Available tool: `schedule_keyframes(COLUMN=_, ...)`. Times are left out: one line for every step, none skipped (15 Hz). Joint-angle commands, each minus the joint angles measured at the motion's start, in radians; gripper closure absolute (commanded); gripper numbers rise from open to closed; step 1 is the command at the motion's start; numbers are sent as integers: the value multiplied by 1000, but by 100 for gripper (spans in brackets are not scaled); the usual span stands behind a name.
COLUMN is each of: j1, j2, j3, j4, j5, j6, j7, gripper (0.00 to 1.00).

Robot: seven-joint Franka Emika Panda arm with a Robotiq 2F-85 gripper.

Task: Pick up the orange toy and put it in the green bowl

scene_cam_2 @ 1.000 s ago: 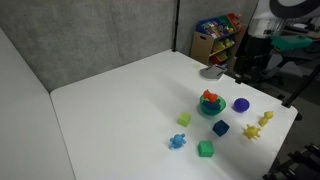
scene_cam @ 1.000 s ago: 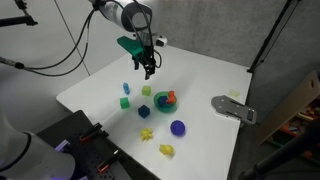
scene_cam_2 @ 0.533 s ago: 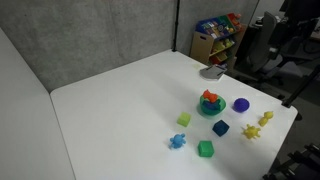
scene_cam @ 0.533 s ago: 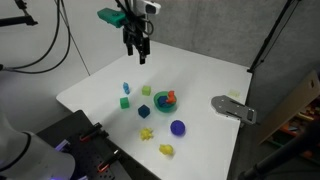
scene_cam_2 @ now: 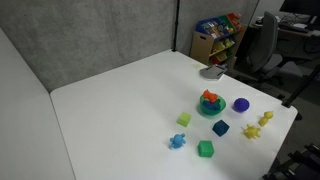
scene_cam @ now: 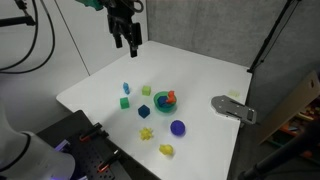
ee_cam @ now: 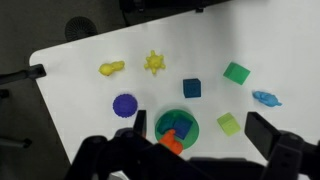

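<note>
The orange toy (scene_cam: 171, 97) lies in the green bowl (scene_cam: 160, 103), against its rim, next to a blue piece. Both also show in an exterior view, the toy (scene_cam_2: 209, 97) in the bowl (scene_cam_2: 203, 108). In the wrist view the toy (ee_cam: 172, 141) sits at the bowl's (ee_cam: 160, 124) lower edge. My gripper (scene_cam: 127, 38) hangs high above the toys near the bowl. It is open and empty (ee_cam: 200, 122).
Round the bowl lie a dark blue ball (scene_cam: 177, 127), a blue cube (scene_cam: 144, 111), two green cubes (scene_cam: 125, 102) (scene_cam: 146, 91), a light blue toy (scene_cam: 126, 88), a yellow star toy (scene_cam: 146, 133) and a yellow lumpy toy (scene_cam: 166, 150). A grey object (scene_cam: 232, 107) lies at the table's edge.
My gripper has risen from well above the table near the bowl and moved up and back. The orange toy stays in the bowl.
</note>
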Motion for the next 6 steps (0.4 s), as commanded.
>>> schedule_keyframes(j1=6, j2=-78, j3=-25, j4=-62, j5=-5, j6=10, j7=-110, gripper=0)
schedule_keyframes(j1=6, j2=-85, j3=-29, j4=-74, j5=-2, j6=14, j7=-126, gripper=0)
schedule_keyframes(j1=10, j2=-89, j3=-35, j4=-89, j5=5, j6=16, j7=-147, gripper=0)
schedule_keyframes(j1=1, j2=-58, j3=-17, j4=-51, j5=0, j6=-2, j7=-99, gripper=0)
schedule_keyframes(j1=2, j2=-65, j3=-20, j4=-63, j5=0, j6=-1, j7=-113, gripper=0)
schedule_keyframes(j1=2, j2=-68, j3=-22, j4=-72, j5=0, j6=0, j7=-118, gripper=0)
